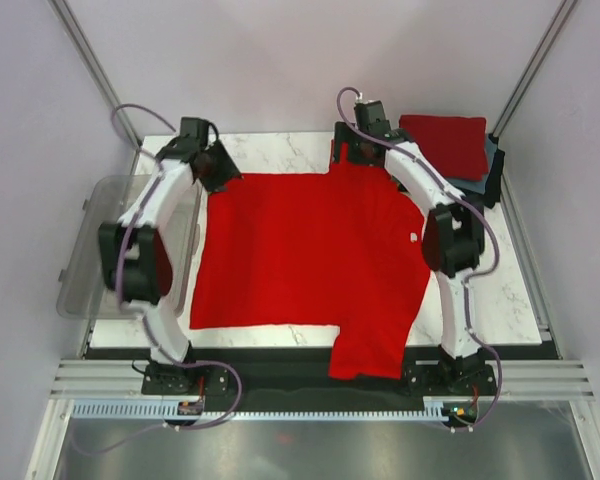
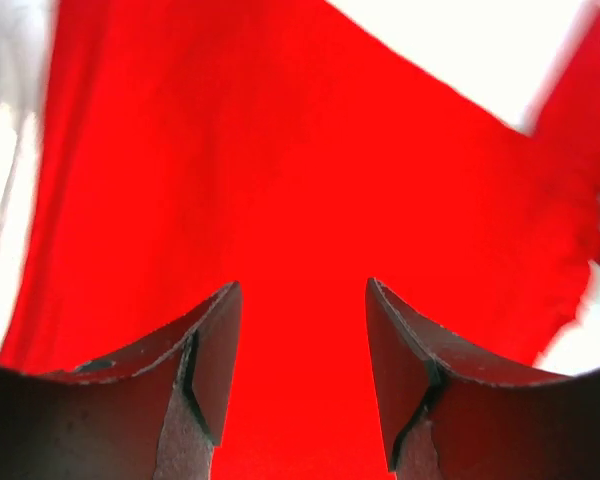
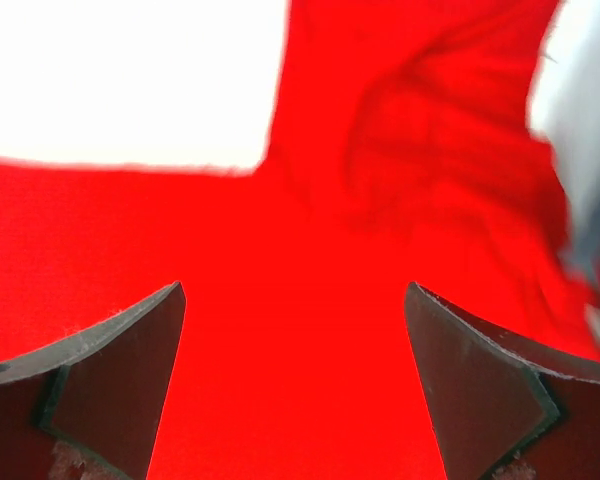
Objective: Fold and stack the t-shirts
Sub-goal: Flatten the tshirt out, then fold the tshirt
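Note:
A bright red t-shirt (image 1: 300, 250) lies spread flat across the marble table, one sleeve hanging over the near edge and a small white neck label (image 1: 414, 237) at its right side. My left gripper (image 1: 218, 168) hovers over its far left corner, open and empty; in the left wrist view red cloth (image 2: 280, 180) fills the gap between the fingers (image 2: 215, 350). My right gripper (image 1: 352, 152) is over the far right sleeve, open and empty above red cloth (image 3: 300, 330). A folded red tee (image 1: 445, 140) lies on a grey-blue one (image 1: 475, 182) at the far right corner.
A clear grey plastic bin (image 1: 105, 245) stands at the table's left edge, beside my left arm. The white marble table (image 1: 500, 300) shows bare to the right of the shirt and along the far edge. Grey walls close in behind.

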Tool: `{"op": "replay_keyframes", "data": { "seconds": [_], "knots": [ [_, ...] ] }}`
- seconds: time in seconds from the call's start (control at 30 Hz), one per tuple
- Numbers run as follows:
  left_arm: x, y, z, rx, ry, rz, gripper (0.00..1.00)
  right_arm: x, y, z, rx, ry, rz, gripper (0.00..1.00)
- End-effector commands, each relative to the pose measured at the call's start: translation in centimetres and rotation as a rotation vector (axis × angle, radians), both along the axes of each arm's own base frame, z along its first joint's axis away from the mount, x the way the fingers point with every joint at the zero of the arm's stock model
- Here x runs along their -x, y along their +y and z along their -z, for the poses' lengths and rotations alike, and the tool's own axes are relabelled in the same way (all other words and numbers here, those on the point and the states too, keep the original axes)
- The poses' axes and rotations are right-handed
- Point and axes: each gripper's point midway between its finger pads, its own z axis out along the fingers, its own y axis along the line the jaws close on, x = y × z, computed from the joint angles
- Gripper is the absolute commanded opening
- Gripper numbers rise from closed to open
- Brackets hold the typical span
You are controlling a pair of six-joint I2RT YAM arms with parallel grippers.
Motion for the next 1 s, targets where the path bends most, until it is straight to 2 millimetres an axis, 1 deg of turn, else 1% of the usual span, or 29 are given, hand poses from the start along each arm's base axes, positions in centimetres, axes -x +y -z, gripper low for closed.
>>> {"op": "replay_keyframes", "data": {
  "seconds": [0.0, 0.03, 0.07, 0.1, 0.13, 0.17, 0.2, 0.23, 0.27, 0.3, 0.33, 0.37, 0.4, 0.43, 0.47, 0.5, 0.53, 0.57, 0.6, 0.63, 0.67, 0.7, 0.73, 0.77, 0.8, 0.87, 0.9, 0.97],
  "knots": [
    [5.7, 1.3, -7.4, -0.025, -0.160, -0.022, 0.60, 5.3, -0.5, -15.0, -0.036, -0.262, 0.037, 0.98],
    [8.6, 1.6, -5.1, -0.049, -0.105, -0.029, 0.60, 7.7, -1.5, -12.0, 0.010, -0.193, 0.069, 0.98],
    [10.4, 1.6, -4.7, -0.050, -0.098, -0.033, 0.60, 10.3, -2.2, -15.3, -0.059, -0.236, 0.097, 0.98],
    [12.6, 1.6, -6.8, -0.043, -0.163, -0.027, 0.59, 12.1, -2.5, -14.9, -0.070, -0.219, 0.103, 0.98],
    [15.2, 1.5, -4.3, -0.084, -0.111, -0.025, 0.59, 15.0, -2.8, -11.4, -0.051, -0.142, 0.104, 0.98],
    [17.3, 1.4, -3.5, -0.100, -0.076, -0.024, 0.59, 17.7, -3.6, -13.6, -0.109, -0.179, 0.145, 0.98],
    [19.2, 1.3, -4.3, -0.094, -0.104, -0.033, 0.58, 20.7, -3.3, -10.1, -0.095, -0.104, 0.132, 0.98],
    [21.5, 1.1, -2.2, -0.143, -0.049, -0.018, 0.57, 22.5, -3.3, -9.5, -0.114, -0.086, 0.133, 0.98],
    [23.6, 1.2, -1.1, -0.165, 0.004, -0.014, 0.57, 25.1, -3.5, -10.1, -0.167, -0.079, 0.147, 0.98],
    [25.2, 0.3, -0.8, -0.148, 0.010, 0.001, 0.57, 27.8, -2.7, -7.3, -0.146, -0.015, 0.110, 0.98],
    [27.2, 0.3, 1.2, -0.149, 0.066, 0.013, 0.57, 29.4, -2.4, -6.4, -0.146, 0.010, 0.097, 0.98],
    [28.4, 0.0, 2.1, -0.139, 0.094, 0.018, 0.56, 31.2, -2.9, -6.0, -0.142, 0.020, 0.105, 0.98],
    [29.5, -1.2, 2.8, -0.106, 0.110, 0.025, 0.56, 33.6, -2.2, -3.5, -0.133, 0.073, 0.088, 0.98],
    [30.7, -1.2, 4.1, -0.110, 0.132, 0.026, 0.56, 34.8, -2.2, -2.5, -0.136, 0.095, 0.090, 0.98],
    [31.3, -1.4, 4.7, -0.115, 0.145, 0.023, 0.56, 35.8, -2.1, -2.3, -0.160, 0.091, 0.089, 0.98],
    [31.9, -1.8, 5.4, -0.122, 0.157, 0.012, 0.56, 37.3, -1.9, -0.4, -0.163, 0.129, 0.092, 0.98],
    [32.7, -1.6, 6.7, -0.143, 0.194, 0.007, 0.57, 37.9, -1.7, 0.2, -0.172, 0.136, 0.085, 0.98],
    [32.9, -1.7, 7.3, -0.136, 0.214, -0.029, 0.58, 38.3, -1.2, 0.3, -0.193, 0.131, 0.072, 0.98],
    [33.1, -1.5, 7.8, -0.148, 0.222, -0.049, 0.59, 39.1, -0.8, 1.0, -0.185, 0.145, 0.049, 0.98],
    [33.4, -0.7, 8.6, -0.178, 0.219, -0.081, 0.62, 39.4, -0.4, 1.0, -0.187, 0.149, 0.037, 0.98],
    [33.4, -0.1, 8.9, -0.183, 0.210, -0.120, 0.64, 39.6, -0.1, 1.3, -0.177, 0.156, 0.028, 0.98],
    [33.4, 0.4, 9.1, -0.174, 0.195, -0.168, 0.68, 40.0, 0.4, 1.1, -0.174, 0.156, 0.005, 0.98],
    [33.1, 0.8, 9.9, -0.152, 0.169, -0.196, 0.68, 40.2, 0.6, 1.1, -0.170, 0.157, -0.002, 0.98],
    [32.8, 0.8, 9.7, -0.111, 0.138, -0.221, 0.68, 40.4, 0.7, 1.0, -0.169, 0.156, -0.006, 0.98],
    [32.5, 1.3, 9.9, -0.094, 0.135, -0.260, 0.68, 40.8, 0.8, 1.1, -0.164, 0.159, -0.016, 0.98],
    [32.4, 2.0, 10.6, -0.094, 0.148, -0.289, 0.67, 40.7, -0.3, 1.3, -0.155, 0.148, 0.048, 0.98],
    [32.3, 2.7, 11.0, -0.109, 0.161, -0.333, 0.67, 40.6, -1.2, 1.6, -0.149, 0.146, 0.100, 0.98],
    [32.3, 3.3, 11.4, -0.101, 0.179, -0.402, 0.67, 40.3, -3.4, 1.7, -0.135, 0.113, 0.214, 0.98]
  ]
}}
